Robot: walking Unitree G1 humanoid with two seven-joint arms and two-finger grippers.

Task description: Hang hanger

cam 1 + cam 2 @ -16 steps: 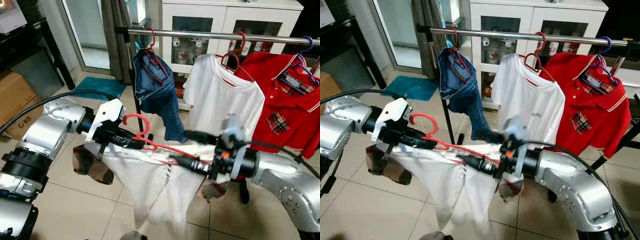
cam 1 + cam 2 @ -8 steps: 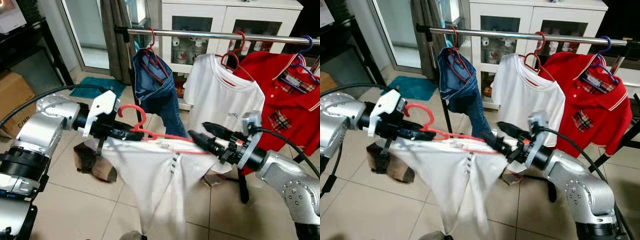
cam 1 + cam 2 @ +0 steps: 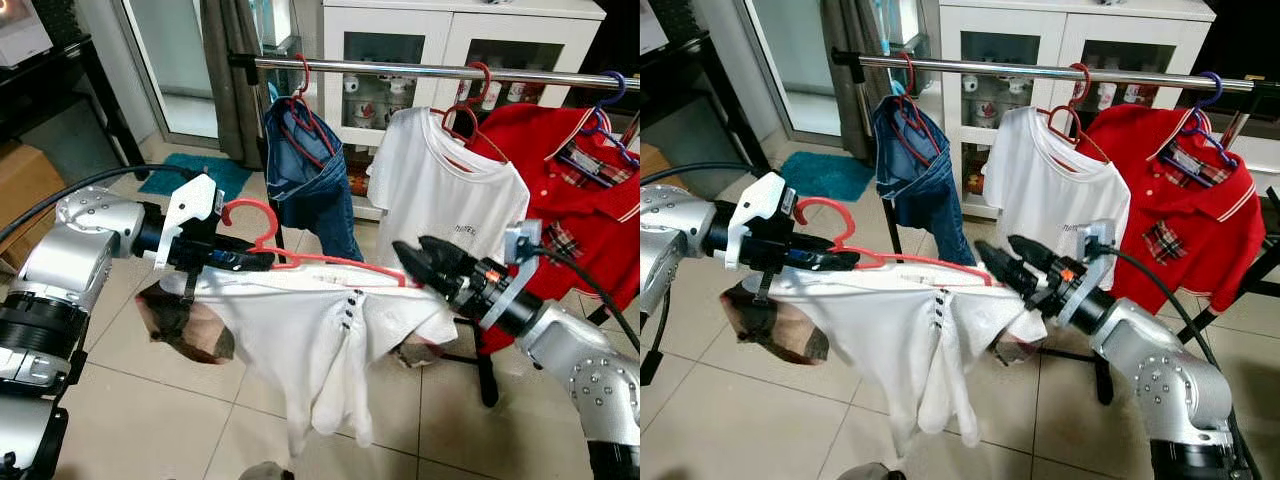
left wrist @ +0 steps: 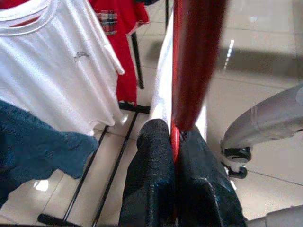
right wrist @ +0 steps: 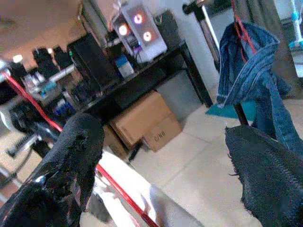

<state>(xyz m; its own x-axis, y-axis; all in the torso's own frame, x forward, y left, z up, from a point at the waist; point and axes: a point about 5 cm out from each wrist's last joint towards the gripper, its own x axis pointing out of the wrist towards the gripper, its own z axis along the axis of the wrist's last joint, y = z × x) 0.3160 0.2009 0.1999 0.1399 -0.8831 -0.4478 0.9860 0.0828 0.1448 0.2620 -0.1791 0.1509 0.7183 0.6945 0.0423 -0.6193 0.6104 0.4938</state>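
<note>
The red hanger (image 3: 300,262) sits across the middle of the left eye view, its hook curling up at centre-left and its bar running level toward the right, with a white garment (image 3: 320,335) draped over it and hanging down toward the lower centre. The left gripper (image 3: 262,262) is at centre-left, fingers (image 4: 152,179) pressed together on the hanger's red bar just below the hook, and the wrist view shows the red bar pinched tight between the two black pads. Over at centre-right the right gripper (image 3: 415,262) sits at the hanger's far end, its two black fingers (image 5: 78,142) spread apart, the red bar running close past one of them; whether it touches the bar cannot be told. Under the garment's left end a brown patterned cloth (image 3: 185,325) bunches at lower left. Above, along the top of the frame, the metal rail (image 3: 400,70) carries a blue denim piece (image 3: 305,165) on a red hanger at upper centre, a white T-shirt (image 3: 450,200) to its right, and a red polo shirt (image 3: 580,190) at the far right. Behind stands a white glass-door cabinet (image 3: 440,40); a teal mat (image 3: 195,172) lies on the tiled floor (image 3: 150,400) at upper left.
</note>
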